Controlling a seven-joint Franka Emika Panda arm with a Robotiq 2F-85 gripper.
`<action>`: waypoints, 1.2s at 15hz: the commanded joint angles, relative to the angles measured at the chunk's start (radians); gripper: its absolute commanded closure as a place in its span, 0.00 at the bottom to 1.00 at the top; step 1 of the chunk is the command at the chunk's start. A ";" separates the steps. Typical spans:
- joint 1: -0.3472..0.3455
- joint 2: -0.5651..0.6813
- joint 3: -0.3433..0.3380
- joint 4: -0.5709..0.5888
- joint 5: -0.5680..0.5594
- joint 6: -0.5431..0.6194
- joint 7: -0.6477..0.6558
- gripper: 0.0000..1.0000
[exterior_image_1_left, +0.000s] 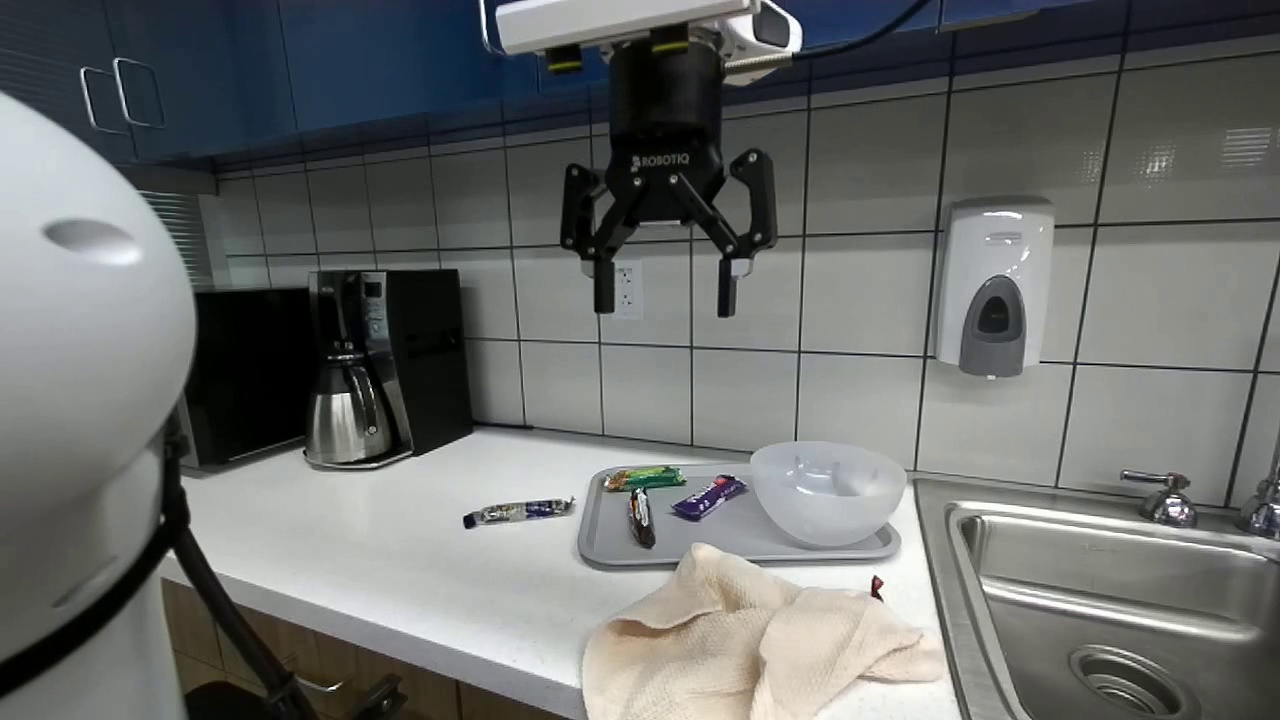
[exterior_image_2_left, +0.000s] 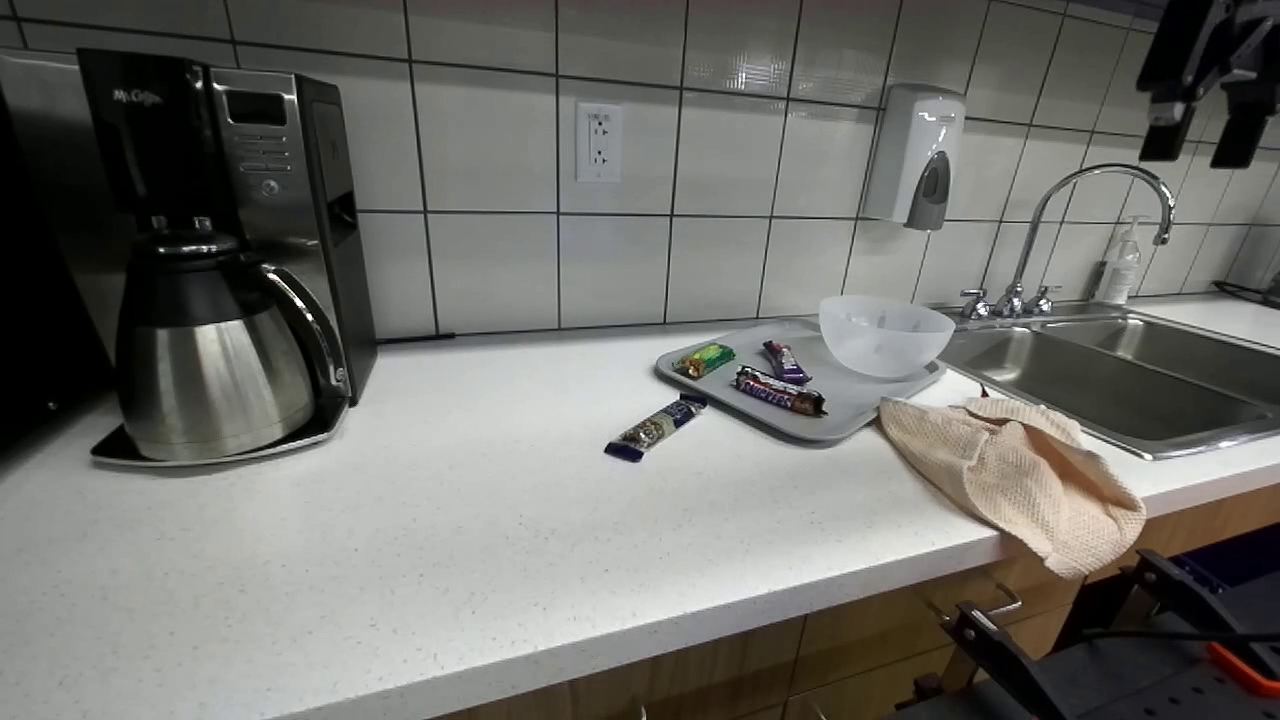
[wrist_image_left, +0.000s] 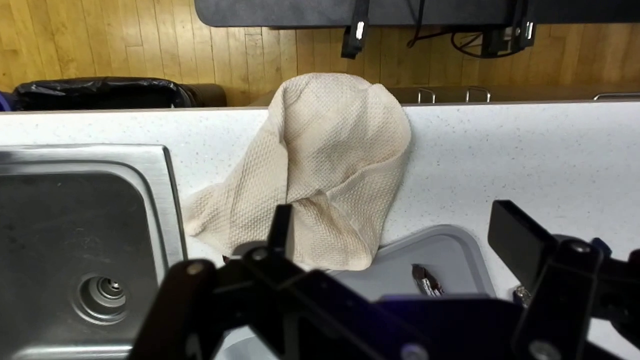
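Well above the counter (exterior_image_1_left: 390, 535) and towel (exterior_image_1_left: 740, 640), the hand (exterior_image_1_left: 665, 300) hangs spread.

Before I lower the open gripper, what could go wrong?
The towel hangs over the edge of the counter, so a tug might drop it to the floor. It also appears to touch the tray, which could shift along. Something dark red peeks out by the towel and might get caught.

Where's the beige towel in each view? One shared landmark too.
In an exterior view: towel, bottom edge, just right of centre.
In an exterior view: towel, lower right.
Wrist view: towel, centre.
Landmark: sink, right edge in both exterior views, lower left in wrist view.
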 joint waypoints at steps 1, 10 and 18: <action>0.005 0.039 0.022 -0.031 -0.018 0.083 -0.029 0.00; 0.021 0.167 0.045 -0.050 0.010 0.210 -0.042 0.00; 0.023 0.215 0.050 -0.048 0.010 0.239 -0.043 0.00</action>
